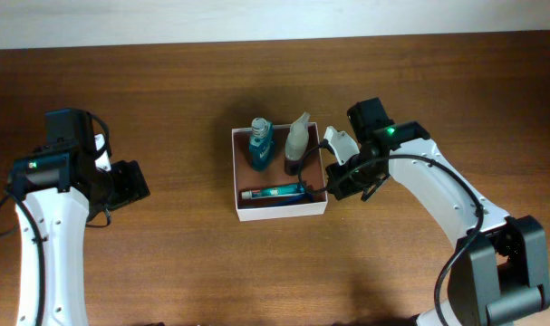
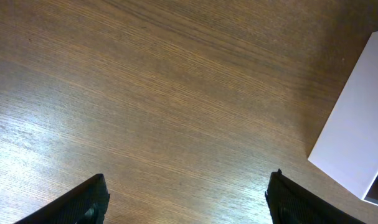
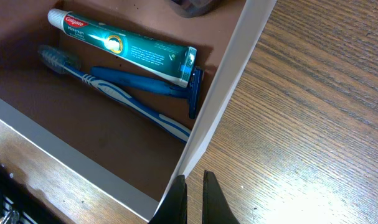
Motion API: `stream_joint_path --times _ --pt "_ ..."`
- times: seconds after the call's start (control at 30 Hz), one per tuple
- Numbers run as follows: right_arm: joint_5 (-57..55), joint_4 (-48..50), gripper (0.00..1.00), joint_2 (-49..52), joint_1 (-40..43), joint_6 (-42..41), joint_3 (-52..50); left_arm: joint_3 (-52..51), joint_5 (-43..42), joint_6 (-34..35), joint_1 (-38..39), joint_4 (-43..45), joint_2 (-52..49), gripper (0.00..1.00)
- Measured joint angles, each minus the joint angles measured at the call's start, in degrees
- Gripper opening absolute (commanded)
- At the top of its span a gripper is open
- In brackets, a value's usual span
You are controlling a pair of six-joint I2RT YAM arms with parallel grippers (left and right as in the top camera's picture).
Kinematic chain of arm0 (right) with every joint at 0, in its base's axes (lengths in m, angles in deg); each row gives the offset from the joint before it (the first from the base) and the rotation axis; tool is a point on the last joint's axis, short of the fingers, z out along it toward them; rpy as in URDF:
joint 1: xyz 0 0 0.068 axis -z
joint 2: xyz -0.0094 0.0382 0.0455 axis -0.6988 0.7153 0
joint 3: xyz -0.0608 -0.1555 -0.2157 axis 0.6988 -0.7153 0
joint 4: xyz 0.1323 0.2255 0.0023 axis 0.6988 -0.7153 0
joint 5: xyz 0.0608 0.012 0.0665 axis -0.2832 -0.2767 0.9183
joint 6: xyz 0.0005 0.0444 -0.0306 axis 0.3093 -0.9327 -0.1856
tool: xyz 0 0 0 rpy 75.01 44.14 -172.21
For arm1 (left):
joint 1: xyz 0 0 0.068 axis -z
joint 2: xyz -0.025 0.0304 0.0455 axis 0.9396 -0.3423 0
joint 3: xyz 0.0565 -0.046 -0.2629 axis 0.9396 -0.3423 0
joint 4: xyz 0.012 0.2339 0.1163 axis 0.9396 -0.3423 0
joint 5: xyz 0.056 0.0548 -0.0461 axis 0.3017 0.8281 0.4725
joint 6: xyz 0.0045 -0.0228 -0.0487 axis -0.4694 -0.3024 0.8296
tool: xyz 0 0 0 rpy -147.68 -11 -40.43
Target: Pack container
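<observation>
- Well, left gripper (image 2: pixel 187 186) hangs with fingers wide apart, at 9 o'clock of the container (image 1: pixel 281 212).
- Right gripper (image 3: pixel 195 190), fingers nearly together, sits at its 3 o'clock wall.

Left wrist view: the shallow white cardboard box (image 2: pixel 354 134) is cut off at 3 o'clock and only a sliver of its dark inside is seen. Only the black tips of the left gripper (image 2: pixel 187 200) show, at 7 and 5 o'clock.

Right wrist view: a dark rounded object (image 3: pixel 192 5) is cropped at 12 o'clock and cannot be identified. The right gripper (image 3: pixel 195 199) shows only fingertip slivers at 6 o'clock, its grip unclear.

Overhead: the print on the teal bottle (image 1: pixel 259 143) is too small to read.
</observation>
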Motion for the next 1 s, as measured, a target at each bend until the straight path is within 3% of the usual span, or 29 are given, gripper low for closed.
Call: stream_joint_path --times 0.1,0.3,0.33,0.43,0.5,0.7,1.0 --pt "-0.5 0.5 0.05 0.0 0.0 0.0 0.0 0.0 0.0 0.0 0.0 0.0 0.0 0.82" --pt "-8.7 1.2 0.18 -0.3 1.1 -2.4 2.3 0.0 0.0 -0.1 0.0 1.1 0.0 0.82" --pt "-10.6 1.9 0.31 -0.9 1.9 -3.3 3.7 0.0 -0.2 -0.3 0.2 2.1 0.0 0.82" --pt "-14.1 5.7 0.99 -3.5 6.7 -5.4 7.7 0.0 -0.3 -1.7 1.7 5.7 0.0 0.86" --pt "-15.2 7.2 0.99 -4.9 9.6 -5.9 9.2 0.0 -0.4 -3.3 4.1 8.4 0.0 1.0" --pt "-17.3 6.6 0.99 -6.5 15.6 -6.1 10.3 0.1 -0.9 -7.9 10.6 16.4 0.0 0.99" --pt "-18.6 -0.1 0.99 -12.5 19.2 -7.3 10.2 0.1 -0.9 -9.4 10.7 12.6 0.1 1.0"
